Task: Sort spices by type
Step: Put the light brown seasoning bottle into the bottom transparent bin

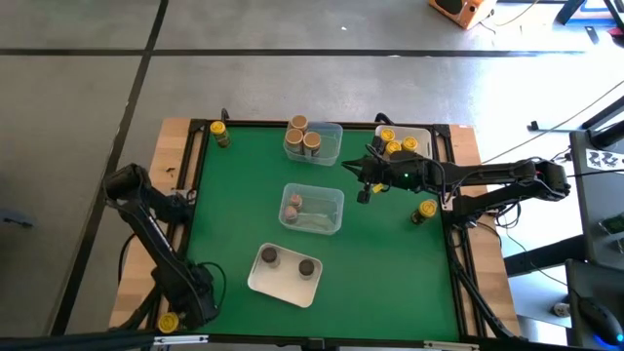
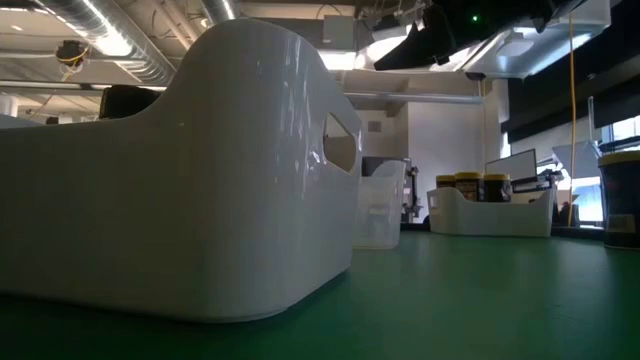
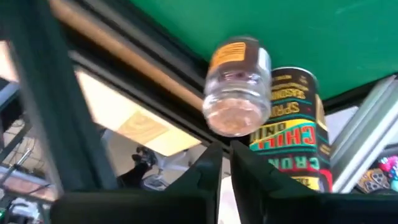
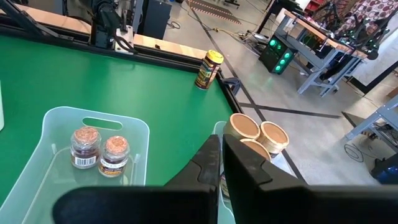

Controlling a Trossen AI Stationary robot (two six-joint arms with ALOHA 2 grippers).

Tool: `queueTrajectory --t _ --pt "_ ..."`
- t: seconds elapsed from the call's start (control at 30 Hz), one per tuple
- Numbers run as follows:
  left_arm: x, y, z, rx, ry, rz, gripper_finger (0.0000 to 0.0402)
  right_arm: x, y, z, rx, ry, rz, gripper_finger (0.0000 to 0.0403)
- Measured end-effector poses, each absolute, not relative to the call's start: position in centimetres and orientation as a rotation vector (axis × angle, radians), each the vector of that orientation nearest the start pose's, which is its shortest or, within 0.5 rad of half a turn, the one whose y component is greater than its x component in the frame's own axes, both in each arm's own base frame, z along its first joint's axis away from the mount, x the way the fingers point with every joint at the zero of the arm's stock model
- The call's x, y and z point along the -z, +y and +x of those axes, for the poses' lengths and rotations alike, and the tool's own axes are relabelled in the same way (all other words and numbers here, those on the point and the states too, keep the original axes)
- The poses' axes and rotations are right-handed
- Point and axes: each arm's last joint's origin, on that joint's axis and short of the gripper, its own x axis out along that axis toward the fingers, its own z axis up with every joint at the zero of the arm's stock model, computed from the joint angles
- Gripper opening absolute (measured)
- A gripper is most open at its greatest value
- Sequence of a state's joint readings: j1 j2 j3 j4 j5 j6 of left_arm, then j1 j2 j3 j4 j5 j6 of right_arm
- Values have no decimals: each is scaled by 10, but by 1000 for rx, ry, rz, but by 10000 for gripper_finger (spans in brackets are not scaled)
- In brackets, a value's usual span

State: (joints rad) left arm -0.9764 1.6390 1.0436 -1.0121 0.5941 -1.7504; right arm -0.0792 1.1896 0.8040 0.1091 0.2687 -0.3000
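High view: spice jars (image 1: 304, 136) are grouped by lid colour in four trays. Tan tops are in the clear tray (image 1: 331, 132), yellow tops in the far white tray (image 1: 421, 134), and dark grey tops in the near white tray (image 1: 283, 288). Loose yellow-topped jars are noted at the far-left corner (image 1: 220, 134), at the right edge (image 1: 424, 211) and at the near-left corner (image 1: 169, 322). The left gripper (image 1: 185, 312) is beside that last one. The right gripper (image 1: 365, 185) hangs over open green mat between trays, with room on all sides.

Low view: the near white tray's wall blocks most of the table. The yellow-topped jars (image 2: 465, 185) are seen beyond it.

Left wrist view: the left gripper's fingers (image 3: 208, 165) are pressed together with nothing between them. Just past the tips are a clear glass jar (image 3: 239, 87) and a yellow-labelled tin (image 3: 292, 124). They are possibly touching each other, but depth is hard to judge here. The table frame rail is close, so clearance is tight.

Right wrist view: the right gripper's fingers (image 4: 211, 158) are closed and empty.

Handling, judged: the jars are light, rigid and smooth, and the glass is breakable. They are best pinched across the body below the lid.
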Motion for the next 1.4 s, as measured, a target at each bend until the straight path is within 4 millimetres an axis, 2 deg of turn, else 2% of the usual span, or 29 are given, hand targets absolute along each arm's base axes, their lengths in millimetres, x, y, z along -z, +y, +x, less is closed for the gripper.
queueTrajectory --t 0.13,0.5,1.07,1.4 --pt "-182 -238 136 -474 2078 -717 19 -286 -28 262 302 326 -321 21" --pt "-170 -232 128 -472 2104 -672 17 -286 -28 262 302 325 -322 21" --pt "-169 -209 160 -390 2059 -704 17 -286 -28 262 302 325 -322 21" --pt "-169 -187 185 -309 2016 -731 17 -286 -28 262 303 324 -317 21"
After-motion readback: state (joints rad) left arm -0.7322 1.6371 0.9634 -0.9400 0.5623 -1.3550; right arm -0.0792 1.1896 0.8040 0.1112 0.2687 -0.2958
